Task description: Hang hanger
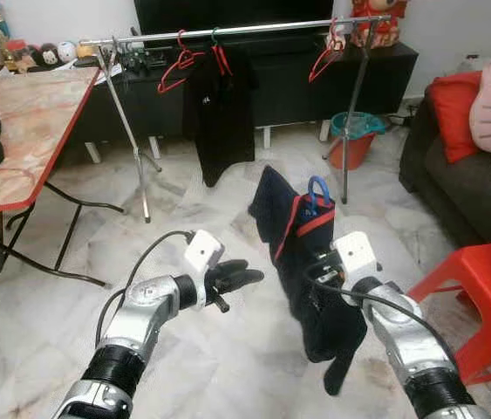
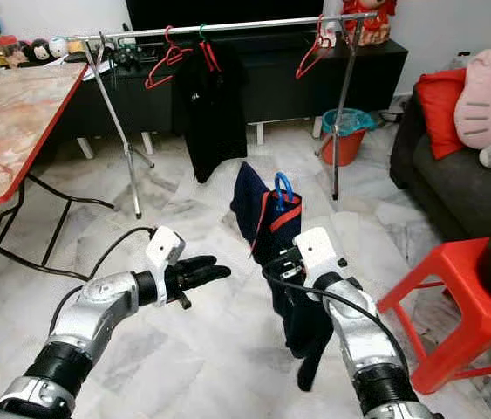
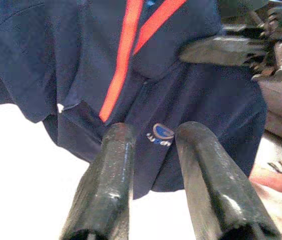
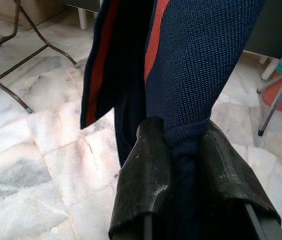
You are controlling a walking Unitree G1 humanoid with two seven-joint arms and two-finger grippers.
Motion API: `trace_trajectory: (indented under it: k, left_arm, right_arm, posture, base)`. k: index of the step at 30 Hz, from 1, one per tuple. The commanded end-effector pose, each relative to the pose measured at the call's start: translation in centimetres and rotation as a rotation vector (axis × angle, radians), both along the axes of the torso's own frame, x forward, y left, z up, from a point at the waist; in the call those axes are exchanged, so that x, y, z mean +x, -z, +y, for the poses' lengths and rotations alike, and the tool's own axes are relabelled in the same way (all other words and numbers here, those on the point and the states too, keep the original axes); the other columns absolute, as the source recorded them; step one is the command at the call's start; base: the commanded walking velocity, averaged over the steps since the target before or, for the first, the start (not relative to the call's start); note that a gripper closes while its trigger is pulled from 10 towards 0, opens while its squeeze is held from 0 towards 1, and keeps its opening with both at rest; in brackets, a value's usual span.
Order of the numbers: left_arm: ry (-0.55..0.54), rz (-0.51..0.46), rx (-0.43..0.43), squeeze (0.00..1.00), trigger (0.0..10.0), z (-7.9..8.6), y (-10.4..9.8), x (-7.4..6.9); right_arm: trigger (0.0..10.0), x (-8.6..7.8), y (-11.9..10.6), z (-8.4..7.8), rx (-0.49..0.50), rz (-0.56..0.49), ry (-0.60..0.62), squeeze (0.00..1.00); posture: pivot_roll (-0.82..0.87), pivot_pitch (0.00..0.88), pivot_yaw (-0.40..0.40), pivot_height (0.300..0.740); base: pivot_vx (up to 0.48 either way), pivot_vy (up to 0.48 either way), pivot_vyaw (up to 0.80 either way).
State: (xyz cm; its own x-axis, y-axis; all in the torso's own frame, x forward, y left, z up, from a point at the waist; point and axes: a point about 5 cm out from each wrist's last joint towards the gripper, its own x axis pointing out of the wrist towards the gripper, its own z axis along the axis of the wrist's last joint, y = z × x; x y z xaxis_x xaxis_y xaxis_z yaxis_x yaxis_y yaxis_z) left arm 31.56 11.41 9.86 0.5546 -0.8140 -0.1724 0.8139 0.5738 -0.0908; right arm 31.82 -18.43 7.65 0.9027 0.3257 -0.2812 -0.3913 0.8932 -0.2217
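Observation:
A navy shirt (image 1: 293, 236) with red stripes hangs on a blue hanger; the hanger's hook (image 1: 318, 192) pokes up from the collar. My right gripper (image 4: 183, 150) is shut on a bunched fold of this shirt and holds it up above the floor. My left gripper (image 1: 245, 279) is open a little to the shirt's left, fingers pointing at its front, with nothing between them. Across the back runs the silver clothes rail (image 1: 228, 31). It carries a black shirt (image 1: 221, 113) and red hangers (image 1: 180, 65).
A folding table (image 1: 27, 131) with dark clothes stands at the left. At the right are a red plastic stool (image 1: 480, 288) and a dark sofa (image 1: 454, 175). A teal and orange bucket (image 1: 354, 140) sits by the rack's right leg (image 1: 350, 131). Marble floor lies between me and the rack.

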Motion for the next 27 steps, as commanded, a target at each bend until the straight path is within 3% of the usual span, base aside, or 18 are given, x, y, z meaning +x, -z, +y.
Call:
trace_trajectory:
  k: [1, 7, 8, 13, 19, 24, 27]
  left_arm:
    - [0.01, -0.001, -0.019, 1.0, 10.0, 1.1, -0.6, -0.1]
    - [0.084, 0.002, 0.006, 1.0, 10.0, 2.2, -1.3, -0.7]
    - [0.118, 0.007, 0.029, 1.0, 10.0, 2.5, -1.4, -1.1]
    - [0.211, 0.029, 0.045, 1.0, 10.0, 2.9, -1.8, -1.9]
    - [0.361, 0.081, 0.087, 1.0, 10.0, 2.8, -1.5, -3.4]
    - [0.472, 0.1, 0.068, 1.0, 10.0, 2.6, -2.1, -4.3]
    - [0.497, 0.107, 0.076, 1.0, 10.0, 2.7, -2.1, -4.6]
  right_arm:
    - [10.0, 0.1, -1.3, -0.6, 0.017, -0.055, -0.044, 0.0]
    - [10.0, -0.7, -1.5, -2.1, -0.024, -0.01, -0.189, 0.0]
    - [10.0, -1.3, -1.5, -2.6, -0.031, 0.027, -0.272, 0.0]
    - [10.0, -2.9, -1.5, -3.6, -0.04, 0.111, -0.446, 0.0]
    - [10.0, -3.9, -2.0, -3.7, 0.02, 0.173, -0.611, 0.0]
    - [10.0, -4.7, -2.3, -3.3, 0.032, 0.209, -0.749, 0.0]
    - [10.0, -5.0, -2.3, -3.1, 0.047, 0.226, -0.791, 0.0]
  posture:
    - [-0.2, 0.0, 0.045, 0.74]
    - [-0.19, 0.0, 0.041, 0.74]
    - [-0.19, 0.0, 0.04, 0.74]
    - [-0.19, 0.0, 0.04, 0.74]
    - [-0.19, 0.0, 0.024, 0.74]
    - [-0.17, 0.0, -0.002, 0.74]
    - [-0.17, 0.0, -0.01, 0.74]
  base:
    - [0.0, 0.0, 0.0]
    - [0.0, 0.0, 0.0]
    - [0.0, 0.0, 0.0]
    - [0.0, 0.0, 0.0]
    - [0.0, 0.0, 0.0]
    - [0.0, 0.0, 0.0]
    - [0.0, 0.0, 0.0]
